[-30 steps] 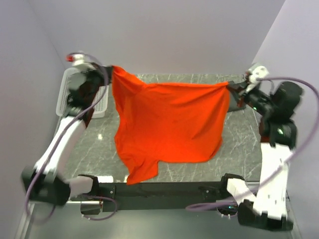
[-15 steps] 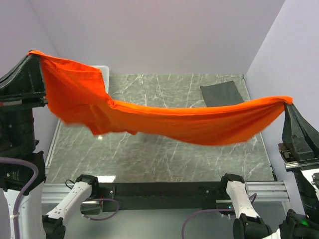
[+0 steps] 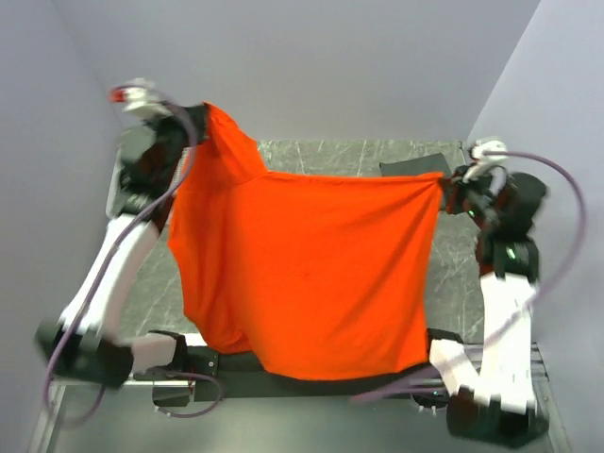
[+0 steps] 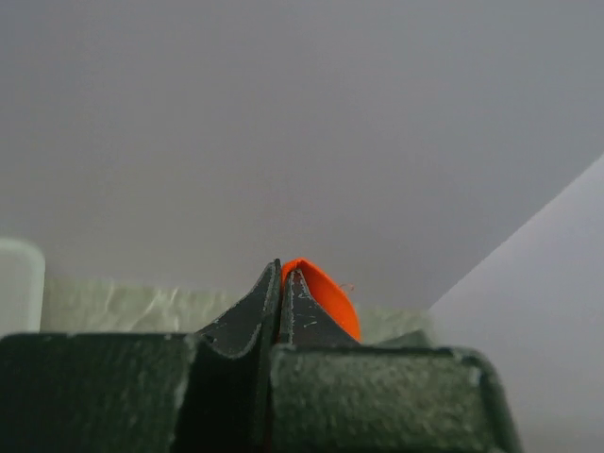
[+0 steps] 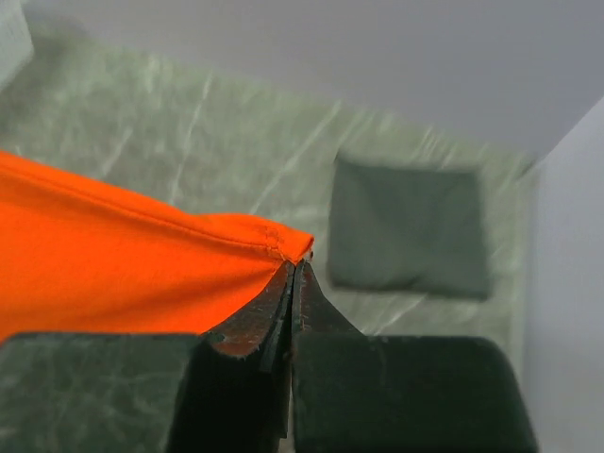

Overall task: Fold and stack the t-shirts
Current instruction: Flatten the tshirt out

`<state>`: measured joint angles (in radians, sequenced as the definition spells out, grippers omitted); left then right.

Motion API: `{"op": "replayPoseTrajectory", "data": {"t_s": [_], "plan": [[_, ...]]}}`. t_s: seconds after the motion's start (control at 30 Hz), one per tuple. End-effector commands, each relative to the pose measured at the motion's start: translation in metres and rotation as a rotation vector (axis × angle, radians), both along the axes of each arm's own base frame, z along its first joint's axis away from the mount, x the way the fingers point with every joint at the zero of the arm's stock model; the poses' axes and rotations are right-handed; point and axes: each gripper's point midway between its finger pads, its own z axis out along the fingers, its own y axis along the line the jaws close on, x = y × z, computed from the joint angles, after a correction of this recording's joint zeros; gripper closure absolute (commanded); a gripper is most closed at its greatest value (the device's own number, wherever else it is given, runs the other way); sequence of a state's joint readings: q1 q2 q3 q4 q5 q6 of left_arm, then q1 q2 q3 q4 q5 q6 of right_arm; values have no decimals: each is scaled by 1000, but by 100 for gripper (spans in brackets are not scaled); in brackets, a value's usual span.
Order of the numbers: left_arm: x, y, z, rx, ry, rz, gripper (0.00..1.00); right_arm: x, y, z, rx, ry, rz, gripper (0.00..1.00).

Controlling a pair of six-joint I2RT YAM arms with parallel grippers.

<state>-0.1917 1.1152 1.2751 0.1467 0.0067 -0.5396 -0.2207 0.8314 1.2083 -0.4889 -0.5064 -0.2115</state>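
above the marble table (image 3: 321, 156), the orange t-shirt (image 3: 321, 264) hangs spread between left gripper (image 4: 280, 283) and right gripper (image 5: 294, 274), each clamped on a corner; thin pinches may slip, dropping it crumpled.

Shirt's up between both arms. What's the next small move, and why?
Probably lower evenly, laying the orange t-shirt flat on the table: it hangs spread, the left end effector and right end effector each shut on a top corner.

One orange t-shirt (image 3: 311, 264); one grey t-shirt (image 5: 406, 226); two grippers (image 4: 281, 272) (image 5: 294, 271).
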Motion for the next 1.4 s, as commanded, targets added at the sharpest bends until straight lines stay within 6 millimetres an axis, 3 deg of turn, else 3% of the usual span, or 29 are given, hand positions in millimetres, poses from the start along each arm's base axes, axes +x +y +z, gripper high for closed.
{"op": "replayPoseTrajectory", "data": {"t_s": [0.0, 0.07, 0.1, 0.13, 0.17, 0.2, 0.23, 0.27, 0.3, 0.33, 0.37, 0.4, 0.43, 0.47, 0.53, 0.57, 0.6, 0.8, 1.03, 1.37], "plan": [[78, -20, -85, -8, 173, -26, 99, 49, -6, -35, 54, -6, 16, 100], [109, -29, -122, 0, 255, -35, 100, 81, -14, -83, 64, 58, 9, 100], [135, -36, -173, 11, 357, -41, 99, 91, -17, -98, 72, 82, 2, 100], [148, -39, -185, 11, 385, -39, 100, 100, -20, -114, 66, 111, -11, 100], [160, -41, -205, 19, 428, -40, 100, 117, -25, -146, 69, 189, -19, 100], [176, -45, -250, 32, 515, -43, 100, 126, -24, -160, 67, 226, -17, 100], [186, -46, -256, 34, 536, -32, 100, 137, -26, -161, 61, 236, -18, 100], [193, -47, -269, 37, 562, -25, 100, 149, -31, -189, 66, 309, -34, 100], [201, -47, -295, 42, 611, -14, 100, 155, -32, -199, 73, 338, -41, 100], [208, -46, -296, 43, 617, -2, 100, 165, -36, -198, 69, 338, -53, 100], [211, -47, -302, 47, 625, -2, 100, 172, -41, -218, 71, 387, -76, 100], [215, -47, -317, 55, 652, -1, 100, 177, -45, -224, 68, 403, -90, 100], [221, -42, -316, 63, 655, 36, 100, 185, -48, -220, 62, 398, -100, 100], [225, -39, -320, 69, 661, 55, 100, 189, -51, -238, 64, 448, -113, 100], [233, -39, -326, 86, 668, 63, 100, 200, -55, -237, 60, 453, -126, 100], [235, -38, -329, 91, 673, 65, 100, 202, -56, -250, 65, 494, -131, 100], [237, -38, -335, 98, 682, 65, 100, 204, -55, -252, 69, 501, -129, 100], [245, -35, -321, 113, 635, 76, 100, 219, -52, -243, 71, 488, -114, 100], [245, -38, -321, 162, 622, 31, 100, 219, -43, -247, 92, 519, -61, 100], [220, -43, -314, 184, 575, -57, 100, 205, -28, -249, 137, 546, 6, 100]]}}
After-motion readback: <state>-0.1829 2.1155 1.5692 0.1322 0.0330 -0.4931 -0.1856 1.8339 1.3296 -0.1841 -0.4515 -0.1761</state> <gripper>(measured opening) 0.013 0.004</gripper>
